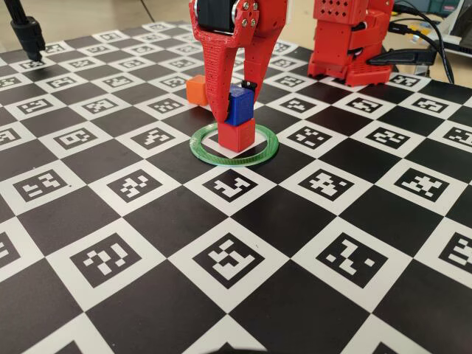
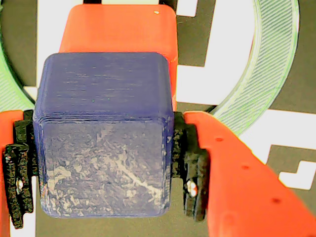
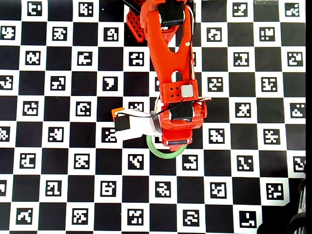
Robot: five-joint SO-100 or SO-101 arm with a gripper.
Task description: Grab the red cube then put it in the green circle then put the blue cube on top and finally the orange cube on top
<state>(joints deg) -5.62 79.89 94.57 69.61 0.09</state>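
One stack: blue cube (image 1: 239,105) on red cube (image 1: 237,134) inside green circle (image 1: 234,144)
Gripper (image 1: 234,110): clamped on blue cube
Nearby: orange cube (image 1: 197,90), half hidden overhead by arm

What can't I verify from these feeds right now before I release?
- Overhead view: the blue cube and red cube are hidden under the arm; only part of the green circle and a corner of the orange cube show.
- Wrist view: the blue cube covers most of the red cube, so centring is unclear.
- Fixed view: the gripper finger hides the blue cube's left edge.
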